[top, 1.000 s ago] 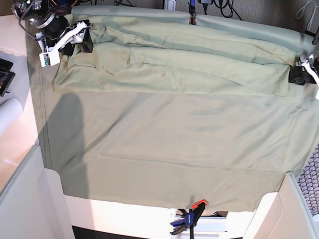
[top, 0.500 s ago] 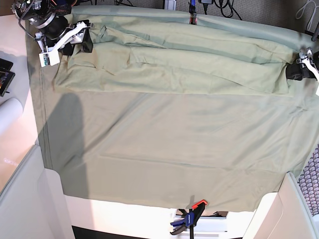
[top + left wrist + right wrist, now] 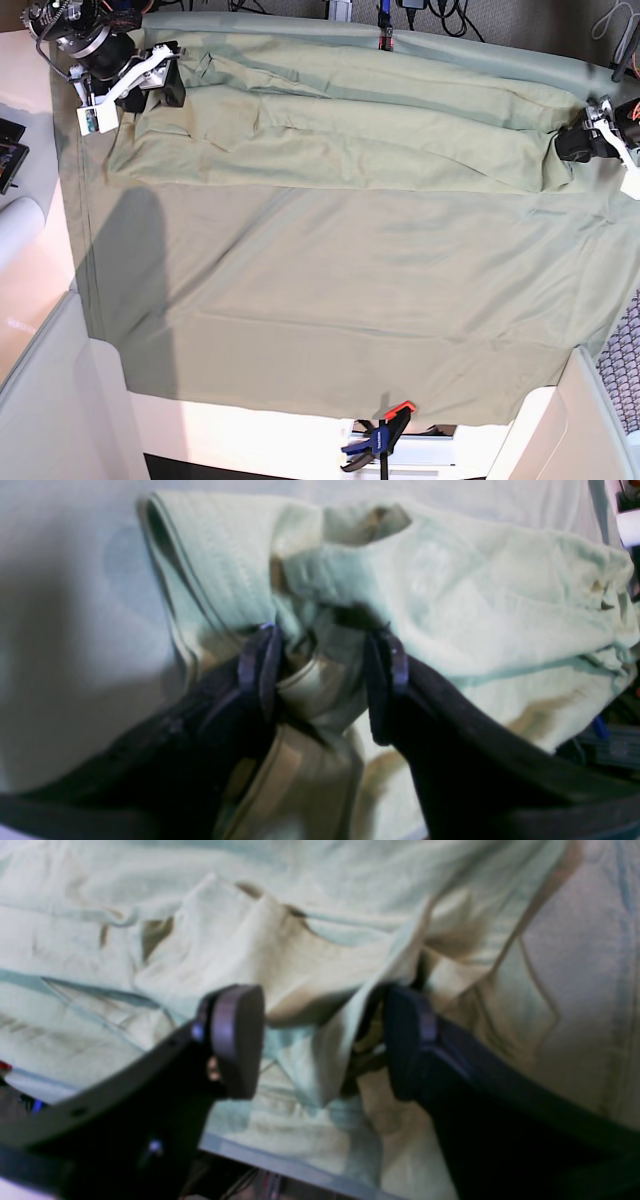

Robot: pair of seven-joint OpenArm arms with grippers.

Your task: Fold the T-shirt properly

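The T-shirt (image 3: 340, 130) lies as a long, wrinkled, pale green band across the far part of the table. My left gripper (image 3: 572, 143) is at the band's right end. In the left wrist view it (image 3: 322, 670) is shut on a bunched fold of the T-shirt (image 3: 450, 590) that fills the narrow gap between its fingers. My right gripper (image 3: 165, 85) is at the band's far left end. In the right wrist view it (image 3: 320, 1040) holds a hanging fold of the T-shirt (image 3: 280, 955) between its fingers.
The duller grey-green table cloth (image 3: 350, 300) covers the table. It is held by a clamp (image 3: 378, 432) at the near edge and by another (image 3: 384, 38) at the far edge. A white roll (image 3: 15, 225) and a dark device (image 3: 8, 145) lie at the left.
My left gripper has moved left and slightly towards the far edge, and the T-shirt's right end has come inward with it and bunched up. The right gripper has stayed put.
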